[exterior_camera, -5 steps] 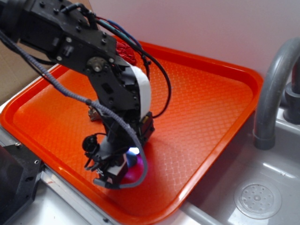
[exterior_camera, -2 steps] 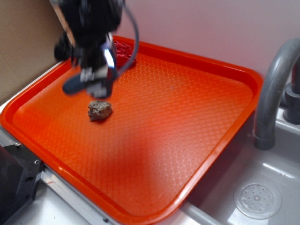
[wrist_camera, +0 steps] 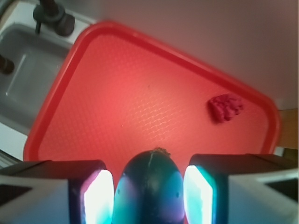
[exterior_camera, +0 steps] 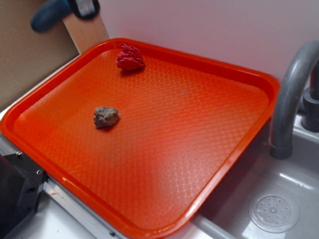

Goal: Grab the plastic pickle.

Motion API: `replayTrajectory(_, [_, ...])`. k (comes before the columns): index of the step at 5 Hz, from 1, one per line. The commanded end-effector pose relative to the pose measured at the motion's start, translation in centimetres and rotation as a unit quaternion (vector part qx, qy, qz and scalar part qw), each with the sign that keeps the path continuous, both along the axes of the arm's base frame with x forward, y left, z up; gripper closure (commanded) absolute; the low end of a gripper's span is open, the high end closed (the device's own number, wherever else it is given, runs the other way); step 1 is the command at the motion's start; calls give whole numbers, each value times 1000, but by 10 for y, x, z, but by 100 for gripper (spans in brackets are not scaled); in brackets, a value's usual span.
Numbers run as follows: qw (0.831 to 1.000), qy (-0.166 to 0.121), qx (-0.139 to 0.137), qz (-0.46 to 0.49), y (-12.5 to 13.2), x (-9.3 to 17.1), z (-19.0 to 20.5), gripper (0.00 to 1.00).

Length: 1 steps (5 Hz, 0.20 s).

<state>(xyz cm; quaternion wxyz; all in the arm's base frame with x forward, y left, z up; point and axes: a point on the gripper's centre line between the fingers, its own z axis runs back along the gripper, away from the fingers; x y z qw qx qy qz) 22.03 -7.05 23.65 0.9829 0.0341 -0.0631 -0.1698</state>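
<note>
The plastic pickle [exterior_camera: 49, 16], a smooth dark blue-green capsule, hangs in the air high over the tray's far left corner, held by my gripper [exterior_camera: 76, 8], of which only the tip shows at the top edge. In the wrist view the pickle [wrist_camera: 149, 186] sits between my two lit fingers, and my gripper [wrist_camera: 149, 198] is shut on it, far above the orange tray [wrist_camera: 117, 93]. The rest of the arm is out of view.
A grey-brown rock [exterior_camera: 105, 117] lies on the left part of the orange tray [exterior_camera: 209, 124]. A wrinkly red wad [exterior_camera: 130, 57] lies near its far edge. A grey faucet [exterior_camera: 291, 94] and sink drain [exterior_camera: 273, 212] are at the right. A cardboard wall [exterior_camera: 30, 59] stands at the left.
My gripper has risen from low over the tray's front to high at the far left, carrying the pickle. The arm has left most of the view, uncovering the rock and the red wad.
</note>
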Motion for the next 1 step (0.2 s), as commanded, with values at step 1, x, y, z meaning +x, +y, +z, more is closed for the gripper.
replayTrajectory(1, [998,-42,-13,47,2,-16,35,100])
